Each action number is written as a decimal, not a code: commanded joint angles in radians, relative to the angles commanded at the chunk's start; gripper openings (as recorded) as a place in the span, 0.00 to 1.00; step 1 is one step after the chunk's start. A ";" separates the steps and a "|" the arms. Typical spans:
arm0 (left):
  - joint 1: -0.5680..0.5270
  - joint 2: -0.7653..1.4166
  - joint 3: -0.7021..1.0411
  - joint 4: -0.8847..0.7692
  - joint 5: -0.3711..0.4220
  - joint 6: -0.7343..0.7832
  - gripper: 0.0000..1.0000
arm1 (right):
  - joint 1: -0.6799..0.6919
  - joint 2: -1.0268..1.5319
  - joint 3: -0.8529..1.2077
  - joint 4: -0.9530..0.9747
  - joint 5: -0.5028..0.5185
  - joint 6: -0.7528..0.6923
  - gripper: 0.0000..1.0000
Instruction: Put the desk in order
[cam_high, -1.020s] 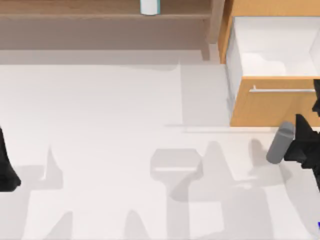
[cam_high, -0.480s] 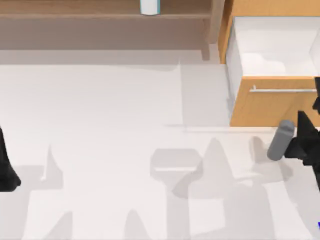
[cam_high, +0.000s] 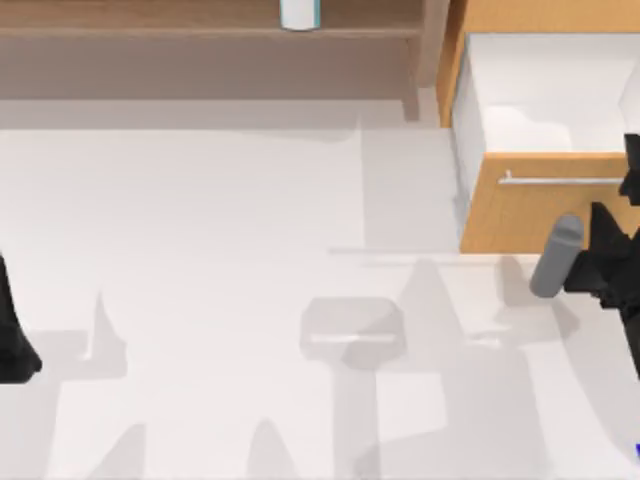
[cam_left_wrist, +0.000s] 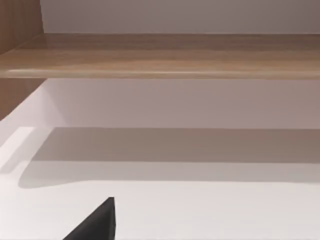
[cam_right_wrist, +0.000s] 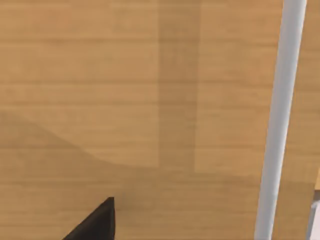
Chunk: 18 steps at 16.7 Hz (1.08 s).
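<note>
White and smooth, the flat surface (cam_high: 200, 230) fills most of the top view, crossed by soft grey shadows. Along its far edge runs a light-brown wooden shelf unit (cam_high: 200, 20), cut off by the picture's upper border. A white cylinder with a pale blue band (cam_high: 299, 13) stands on the shelf, only its lower part showing; no label can be read. At the far right, an orange-wood drawer (cam_high: 520, 215) stands pulled open, its white inside bare where visible, with a slim silver bar handle (cam_high: 565, 181) across its front.

Just in front of the drawer, at the right edge, the black right gripper (cam_high: 585, 270) is right beside a plain grey cylinder (cam_high: 556, 257), which tilts slightly. The arm behind is cut off.

The left gripper (cam_high: 15, 345) sits parked at the left edge, mostly out of frame; whether its jaws are released or clenched cannot be told.
</note>
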 joint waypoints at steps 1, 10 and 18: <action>0.000 0.000 0.000 0.000 0.000 0.000 1.00 | 0.000 0.000 0.000 0.000 0.000 0.000 1.00; 0.000 0.000 0.000 0.000 0.000 0.000 1.00 | 0.000 0.000 0.000 0.000 0.000 0.000 0.32; 0.000 0.000 0.000 0.000 0.000 0.000 1.00 | 0.000 0.000 0.000 0.000 0.000 0.000 0.00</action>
